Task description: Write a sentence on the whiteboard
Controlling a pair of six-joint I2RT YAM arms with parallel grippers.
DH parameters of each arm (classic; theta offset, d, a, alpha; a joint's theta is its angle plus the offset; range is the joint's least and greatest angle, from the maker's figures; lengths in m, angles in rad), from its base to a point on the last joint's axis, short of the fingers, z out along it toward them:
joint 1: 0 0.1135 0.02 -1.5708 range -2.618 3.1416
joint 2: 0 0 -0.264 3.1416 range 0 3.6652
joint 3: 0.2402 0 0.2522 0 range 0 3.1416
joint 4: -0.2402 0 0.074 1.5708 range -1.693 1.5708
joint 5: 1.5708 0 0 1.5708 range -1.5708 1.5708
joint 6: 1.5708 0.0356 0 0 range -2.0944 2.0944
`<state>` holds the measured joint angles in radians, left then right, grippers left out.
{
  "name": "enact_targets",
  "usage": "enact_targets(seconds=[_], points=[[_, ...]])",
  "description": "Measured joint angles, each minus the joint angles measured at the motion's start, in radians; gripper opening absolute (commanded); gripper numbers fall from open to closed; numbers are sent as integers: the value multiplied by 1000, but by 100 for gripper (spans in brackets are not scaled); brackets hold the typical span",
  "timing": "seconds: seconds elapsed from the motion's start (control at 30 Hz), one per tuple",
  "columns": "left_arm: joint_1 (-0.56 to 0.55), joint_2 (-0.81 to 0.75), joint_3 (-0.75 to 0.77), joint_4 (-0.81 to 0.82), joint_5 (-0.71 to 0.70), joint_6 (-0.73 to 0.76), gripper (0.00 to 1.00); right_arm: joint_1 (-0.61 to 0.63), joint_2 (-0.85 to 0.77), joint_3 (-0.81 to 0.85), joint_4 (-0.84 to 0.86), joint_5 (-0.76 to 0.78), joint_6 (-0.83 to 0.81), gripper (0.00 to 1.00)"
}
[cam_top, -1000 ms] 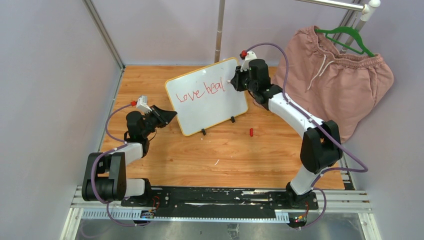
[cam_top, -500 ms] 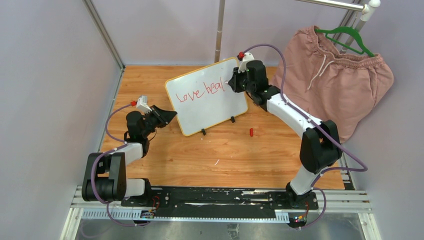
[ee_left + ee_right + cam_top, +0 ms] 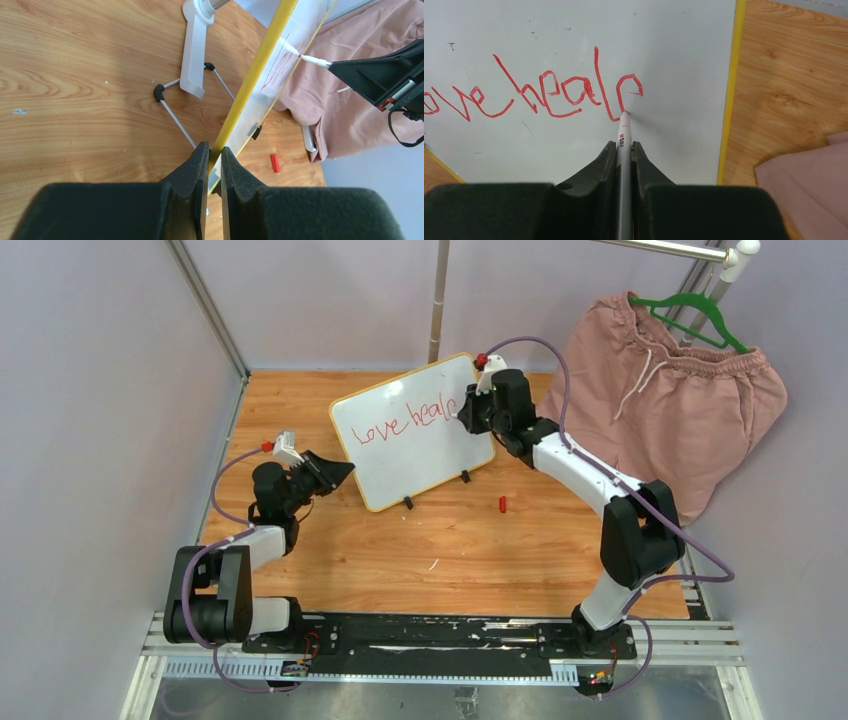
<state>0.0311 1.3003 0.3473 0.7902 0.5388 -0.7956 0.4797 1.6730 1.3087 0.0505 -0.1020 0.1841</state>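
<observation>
The whiteboard is standing toward 12 o'clock on the wooden table, its red sentence reading "love heal" plus an unfinished letter. At the board's 2 o'clock, the right gripper is clamping a marker whose tip is touching that letter. The left gripper is pinching the yellow frame at 8 o'clock.

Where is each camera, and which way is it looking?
Top external: above and behind the arms, looking down at the wooden table; both arms and the yellow-framed white whiteboard show.
Left wrist: on the left arm, looking along the board's yellow edge; the left gripper pinches it.
Right wrist: on the right arm, facing the board; the right gripper holds a grey marker at the red handwritten sentence.
Shared: all three show the whiteboard; both wrist views show the marker.
</observation>
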Motion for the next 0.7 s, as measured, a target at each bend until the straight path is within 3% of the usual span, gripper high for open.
enact_targets(seconds=[0.7], points=[[0,0,0,-1,0,0,0,-42,-51,-14,-6,15,18,0]])
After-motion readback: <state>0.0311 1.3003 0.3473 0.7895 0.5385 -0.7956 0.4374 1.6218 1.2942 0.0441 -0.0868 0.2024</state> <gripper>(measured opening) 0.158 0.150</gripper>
